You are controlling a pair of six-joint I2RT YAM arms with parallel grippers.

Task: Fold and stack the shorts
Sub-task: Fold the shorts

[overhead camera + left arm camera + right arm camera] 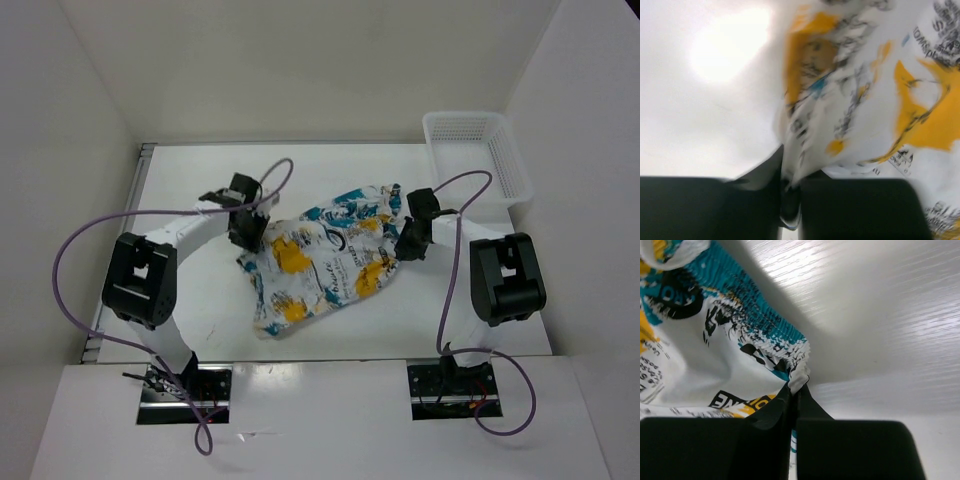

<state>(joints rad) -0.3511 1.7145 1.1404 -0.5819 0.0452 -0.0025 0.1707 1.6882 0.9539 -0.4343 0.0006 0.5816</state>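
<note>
The shorts (325, 262) are white with teal, yellow-orange and black print, spread wrinkled across the middle of the table. My left gripper (247, 232) is opening at the shorts' left edge; in the left wrist view the fabric (865, 100) runs down between the black fingers (760, 175), blurred. My right gripper (410, 243) is shut on the right edge by the gathered teal waistband (775, 335); a fold of cloth (799, 376) is pinched between its fingers (775, 410). Both are just above the tabletop.
A white plastic mesh basket (478, 155) stands at the back right corner. White walls close the table at the back and both sides. Purple cables loop over both arms.
</note>
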